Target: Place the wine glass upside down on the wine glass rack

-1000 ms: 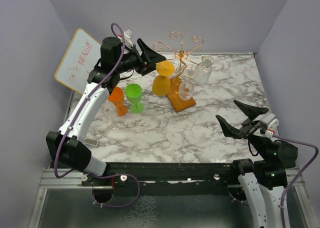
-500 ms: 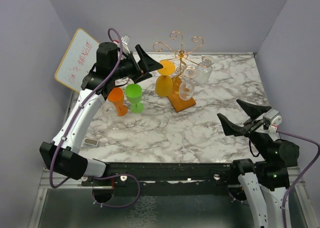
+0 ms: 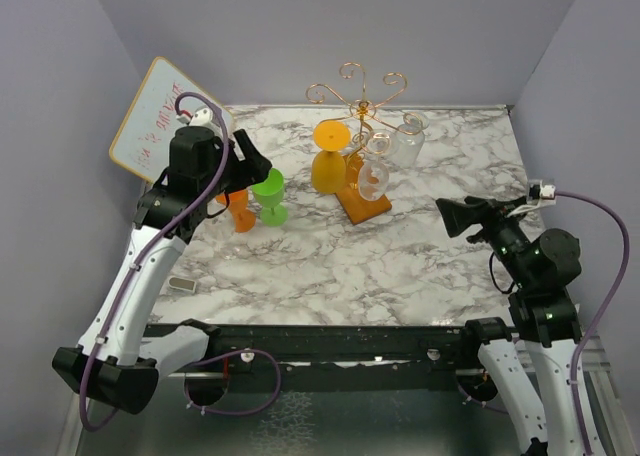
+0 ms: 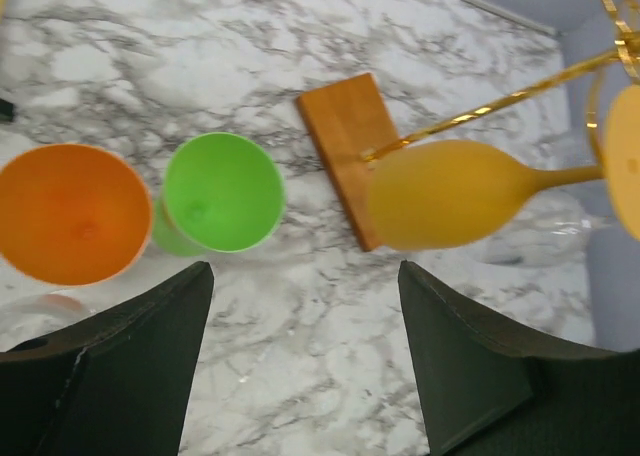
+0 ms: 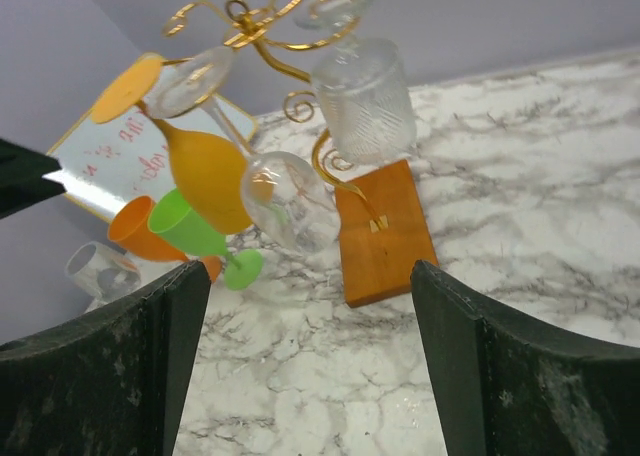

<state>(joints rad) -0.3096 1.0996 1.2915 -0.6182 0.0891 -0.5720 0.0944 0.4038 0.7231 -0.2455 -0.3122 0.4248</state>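
Note:
The wine glass rack (image 3: 362, 104) is gold wire on an orange-brown wooden base (image 3: 366, 206) at the back middle. A yellow wine glass (image 3: 325, 168) hangs upside down on it, with two clear glasses (image 3: 373, 177) beside it. The rack base also shows in the left wrist view (image 4: 340, 136) and the right wrist view (image 5: 385, 231). My left gripper (image 3: 252, 169) is open and empty above a green glass (image 4: 220, 191) and an orange glass (image 4: 70, 211), left of the yellow glass (image 4: 450, 191). My right gripper (image 3: 458, 216) is open and empty, right of the rack and facing it.
A white board with red writing (image 3: 155, 116) leans at the back left. The green glass (image 3: 268, 196) and orange glass (image 3: 238, 208) stand upright left of the rack. A clear glass (image 5: 95, 268) lies by them. A small grey item (image 3: 180, 284) lies near the front left.
My left gripper has drawn back from the yellow glass on the rack, toward the left and nearer. My right gripper has turned to point level and come down a little.

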